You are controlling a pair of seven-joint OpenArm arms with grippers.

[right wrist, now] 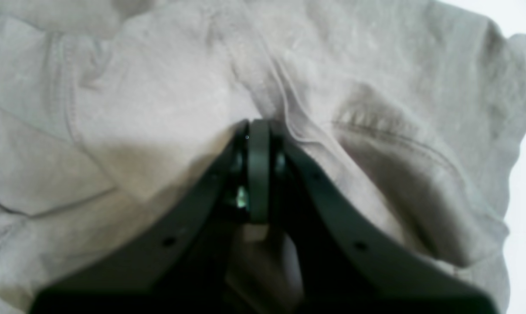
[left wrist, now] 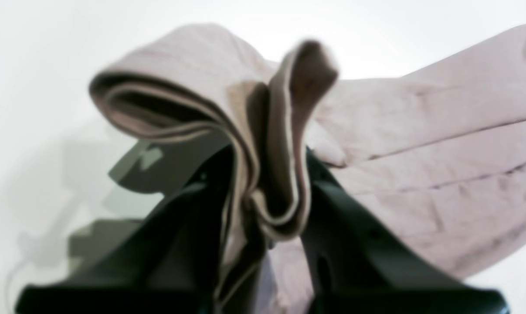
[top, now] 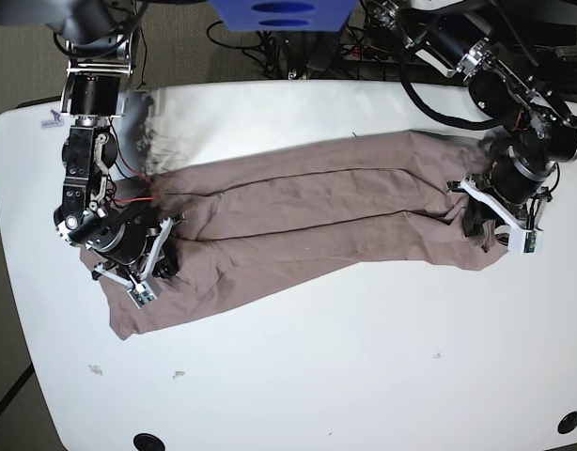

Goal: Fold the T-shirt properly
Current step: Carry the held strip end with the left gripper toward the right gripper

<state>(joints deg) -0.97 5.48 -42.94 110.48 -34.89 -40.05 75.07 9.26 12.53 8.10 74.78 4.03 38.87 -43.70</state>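
While the T-shirt spans between them, left end effector pinches a bunched fold; right end effector, closed, presses into cloth.

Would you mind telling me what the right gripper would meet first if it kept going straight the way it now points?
Judging by the right wrist view, the right gripper, jaws shut, would meet the T-shirt at once: its tips already sit on or in the fabric. The table presumably lies just beneath.
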